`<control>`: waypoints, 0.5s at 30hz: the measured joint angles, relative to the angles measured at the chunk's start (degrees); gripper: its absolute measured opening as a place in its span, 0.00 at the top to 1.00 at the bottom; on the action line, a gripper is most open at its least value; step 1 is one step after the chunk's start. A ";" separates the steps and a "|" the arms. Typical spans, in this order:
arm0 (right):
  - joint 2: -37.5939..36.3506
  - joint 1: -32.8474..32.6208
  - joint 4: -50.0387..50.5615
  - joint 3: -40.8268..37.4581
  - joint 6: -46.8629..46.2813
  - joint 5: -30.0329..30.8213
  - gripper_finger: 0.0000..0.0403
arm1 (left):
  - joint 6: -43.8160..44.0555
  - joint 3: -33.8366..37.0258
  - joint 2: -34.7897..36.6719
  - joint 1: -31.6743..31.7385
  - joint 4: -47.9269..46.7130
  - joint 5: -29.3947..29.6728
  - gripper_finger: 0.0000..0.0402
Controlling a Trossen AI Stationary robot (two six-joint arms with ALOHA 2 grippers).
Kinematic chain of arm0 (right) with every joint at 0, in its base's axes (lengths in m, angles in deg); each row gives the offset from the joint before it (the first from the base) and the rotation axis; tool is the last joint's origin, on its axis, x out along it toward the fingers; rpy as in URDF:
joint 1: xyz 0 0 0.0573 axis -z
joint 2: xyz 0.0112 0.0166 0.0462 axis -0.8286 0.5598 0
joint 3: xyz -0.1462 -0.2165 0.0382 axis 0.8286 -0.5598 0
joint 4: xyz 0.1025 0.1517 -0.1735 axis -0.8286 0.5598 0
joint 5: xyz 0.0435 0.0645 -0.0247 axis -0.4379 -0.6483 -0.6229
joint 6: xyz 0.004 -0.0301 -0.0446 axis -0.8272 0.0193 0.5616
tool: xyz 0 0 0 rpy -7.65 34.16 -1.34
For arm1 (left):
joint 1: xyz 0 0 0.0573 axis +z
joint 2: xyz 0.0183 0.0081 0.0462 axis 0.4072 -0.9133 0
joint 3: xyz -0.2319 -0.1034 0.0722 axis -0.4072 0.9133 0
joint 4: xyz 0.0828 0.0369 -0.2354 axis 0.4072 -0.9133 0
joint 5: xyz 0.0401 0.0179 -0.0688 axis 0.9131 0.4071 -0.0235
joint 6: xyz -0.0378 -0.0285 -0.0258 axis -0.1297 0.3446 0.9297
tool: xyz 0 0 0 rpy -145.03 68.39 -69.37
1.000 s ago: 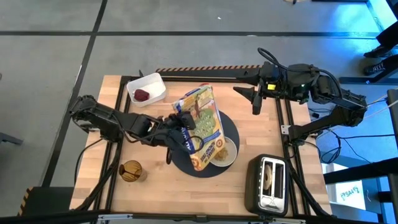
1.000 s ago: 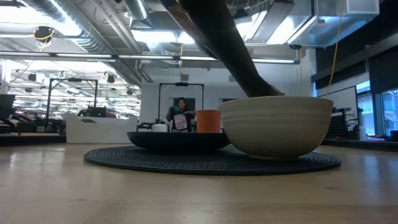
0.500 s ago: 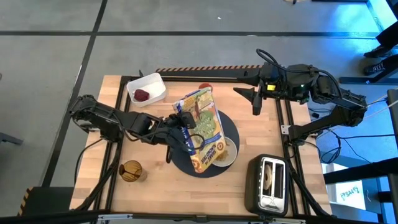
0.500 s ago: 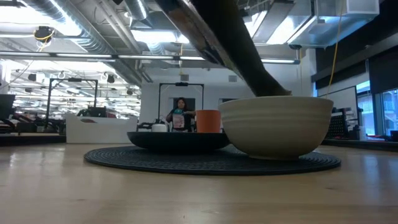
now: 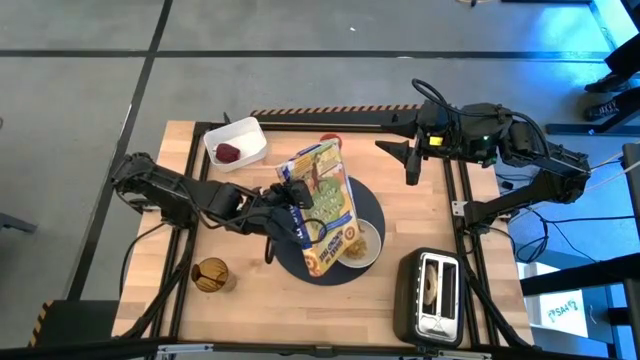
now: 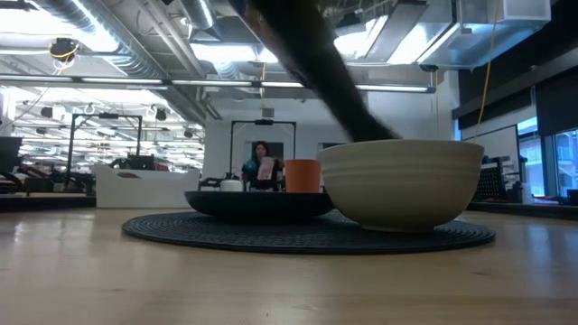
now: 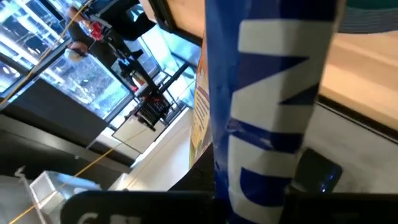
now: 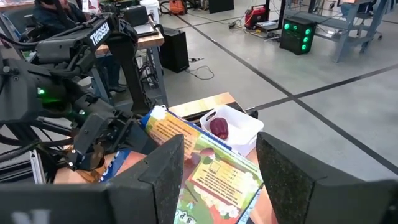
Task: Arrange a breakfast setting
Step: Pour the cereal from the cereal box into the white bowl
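My left gripper [image 5: 292,207] is shut on a yellow and blue cereal box [image 5: 325,205], held tilted above the round dark-blue placemat [image 5: 377,212]. The box's lower end is over the white bowl [image 5: 364,243]. In the low view the bowl [image 6: 402,185] stands on the placemat [image 6: 307,233] beside the dark plate [image 6: 257,204] and the small orange cup [image 6: 302,174]. The box shows there as a dark blurred streak [image 6: 316,63]. The red fruit [image 5: 229,152] lies in a white container [image 5: 246,135]. My right gripper [image 5: 411,165] is open and empty at the far right. No utensil shows. My left gripper pinches the cereal box between its two fingers, across its narrow blue side with white letters [image 7: 267,186]. The fingers come at it roughly level from the table's left. The box is lifted clear and tilted, its lower end over the bowl.
A black toaster [image 5: 432,297] with something tan in a slot stands at the near right. A brown cup [image 5: 210,273] stands at the near left. My left arm [image 8: 93,124] and the box [image 8: 208,165] also show in the right wrist view. A person [image 6: 262,167] is far behind the table.
My left gripper keeps its hold on the cereal box. The box's lower end has shifted a little toward the table's left above the bowl and is blurred in the low view.
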 joint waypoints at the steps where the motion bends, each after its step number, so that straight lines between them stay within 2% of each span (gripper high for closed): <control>1: 0.00 0.02 -0.02 0.00 0.04 0.00 0.53 | 0.80 0.00 0.12 0.29 -0.03 -0.96 1.00; 15: -0.02 0.06 -0.07 0.00 1.88 0.76 0.53 | -0.27 0.00 0.20 0.45 -0.32 0.62 1.00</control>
